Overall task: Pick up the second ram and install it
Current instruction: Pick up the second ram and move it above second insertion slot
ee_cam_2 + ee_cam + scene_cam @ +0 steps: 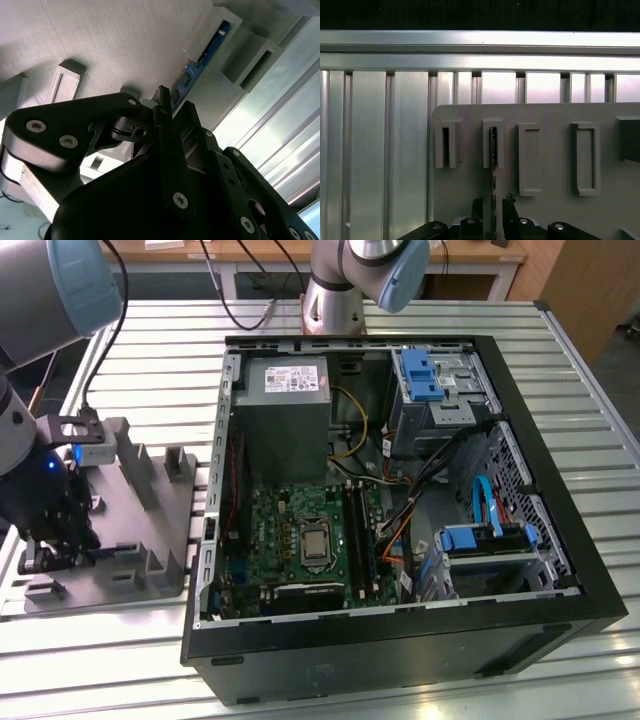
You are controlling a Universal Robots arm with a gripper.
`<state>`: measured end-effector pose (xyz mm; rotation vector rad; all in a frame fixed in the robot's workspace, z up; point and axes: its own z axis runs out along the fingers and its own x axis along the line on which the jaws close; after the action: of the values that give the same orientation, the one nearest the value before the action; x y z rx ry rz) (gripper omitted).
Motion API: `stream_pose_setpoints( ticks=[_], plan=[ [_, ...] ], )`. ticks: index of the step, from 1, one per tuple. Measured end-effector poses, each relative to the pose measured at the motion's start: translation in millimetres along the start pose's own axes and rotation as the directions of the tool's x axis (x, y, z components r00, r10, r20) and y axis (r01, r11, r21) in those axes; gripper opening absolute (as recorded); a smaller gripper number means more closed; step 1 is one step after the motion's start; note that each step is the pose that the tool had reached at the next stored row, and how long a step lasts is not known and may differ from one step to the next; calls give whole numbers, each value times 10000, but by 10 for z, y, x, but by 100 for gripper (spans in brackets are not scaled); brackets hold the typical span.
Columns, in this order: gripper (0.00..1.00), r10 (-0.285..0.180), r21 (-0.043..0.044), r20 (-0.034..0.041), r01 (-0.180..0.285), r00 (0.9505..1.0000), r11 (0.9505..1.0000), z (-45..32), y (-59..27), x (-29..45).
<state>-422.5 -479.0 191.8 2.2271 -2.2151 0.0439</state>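
- The second ram (493,150) sets the step in hand. We judge it to be the pick-up and not yet the install, since the stick stands on edge in its holder, well apart from the computer.
- The counter (600,490), made of slatted metal, carries everything. Its near edge is cut off in the exterior view.
- The computer case (380,650) lies open toward the exterior view's right, with the motherboard (300,530) facing up. We cannot tell whether the memory slots (357,530) already carry a stick.
- The grey fixture block (150,500) sits just beside the case, toward the exterior view's left. The ram stands in one of its narrow pockets, which hides the lower edge.
- The end effector (493,202) hangs low over the block. Its fingers (509,202) are apart, one on each side of the ram's thin edge, and we see nothing clamped. In the exterior view its dark bulk covers the stick.
- In the second wrist view the board looks bluish with dark chips, and its near end runs in between the fingers.
- A grasp from here, we judge, calls for the fingers to meet the flat faces squarely. The lift must then be straight along the pocket, because a tilted pull could jam so thin a board.
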Motion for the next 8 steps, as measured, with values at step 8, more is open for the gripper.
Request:
stream_pose_setpoints(
  ticks=[8],
  plan=[
    [16, 0, 2, 19, 0, 10000, 10000, 1, 0, 0]
  ],
)
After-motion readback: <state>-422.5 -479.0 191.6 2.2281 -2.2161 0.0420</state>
